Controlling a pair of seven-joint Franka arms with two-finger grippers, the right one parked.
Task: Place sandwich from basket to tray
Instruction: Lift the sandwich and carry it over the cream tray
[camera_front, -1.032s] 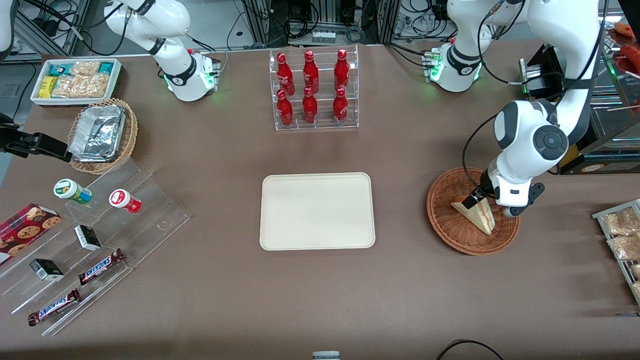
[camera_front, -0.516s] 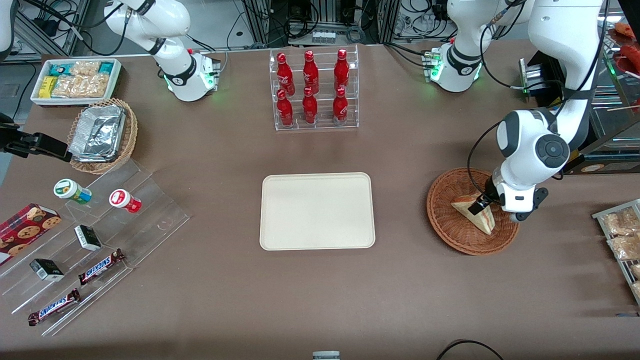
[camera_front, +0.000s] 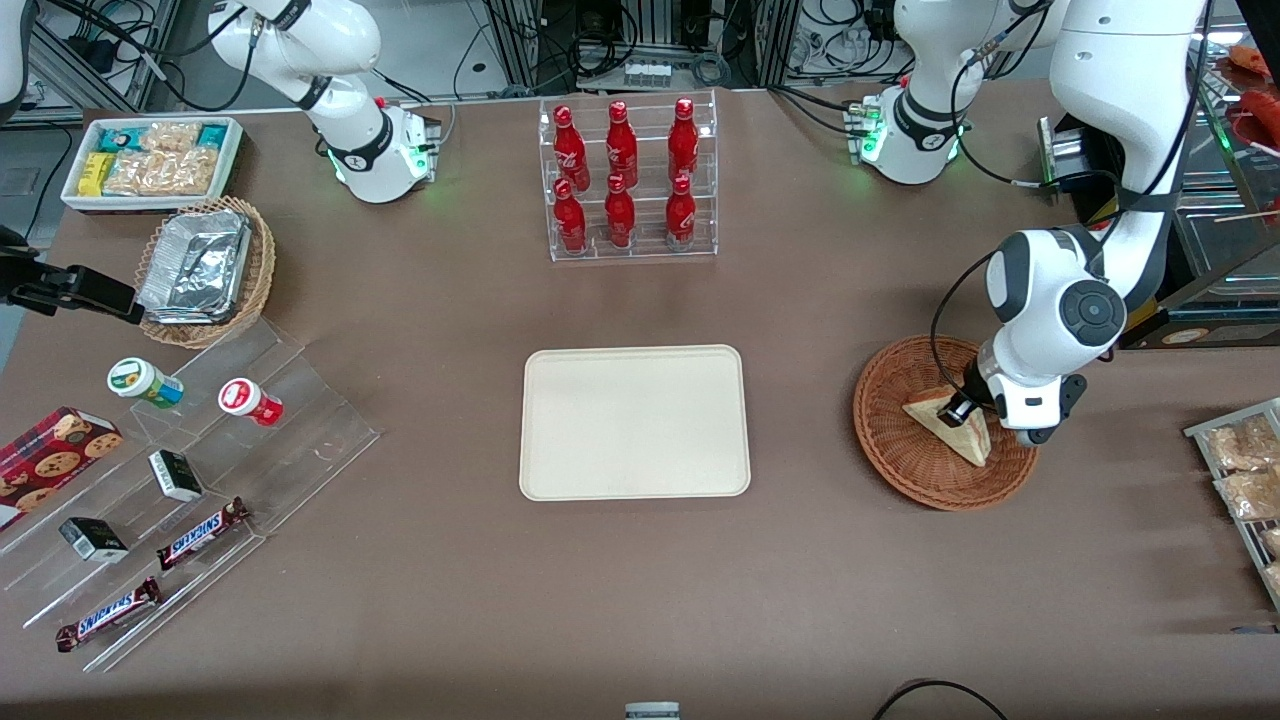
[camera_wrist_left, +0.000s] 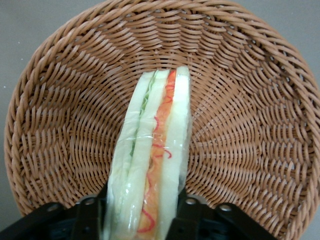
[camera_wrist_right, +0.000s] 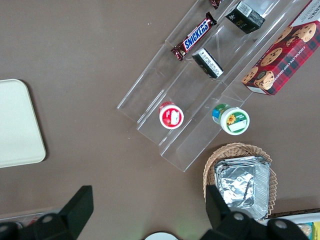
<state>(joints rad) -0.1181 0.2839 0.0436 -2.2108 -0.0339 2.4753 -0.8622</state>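
Observation:
The sandwich (camera_front: 950, 430), a pale wedge in clear wrap with red and green filling, stands on edge in the round reddish-brown wicker basket (camera_front: 900, 470) toward the working arm's end of the table. My left gripper (camera_front: 962, 408) reaches down into the basket, with a black finger pressed on each flat side of the sandwich. In the left wrist view the sandwich (camera_wrist_left: 155, 150) fills the gap of the gripper (camera_wrist_left: 142, 220), with the basket's weave (camera_wrist_left: 60, 125) all around it. The cream tray (camera_front: 635, 420) lies bare at the table's middle.
A clear rack of red bottles (camera_front: 625, 180) stands farther from the camera than the tray. A rack of snack bags (camera_front: 1240, 470) sits at the working arm's edge. Acrylic steps with snacks (camera_front: 200, 450), a tan foil basket (camera_front: 205, 270) and a white bin (camera_front: 150, 160) lie toward the parked arm's end.
The left gripper has shifted slightly along the sandwich and settled around its thick end. The sandwich and basket stay in place.

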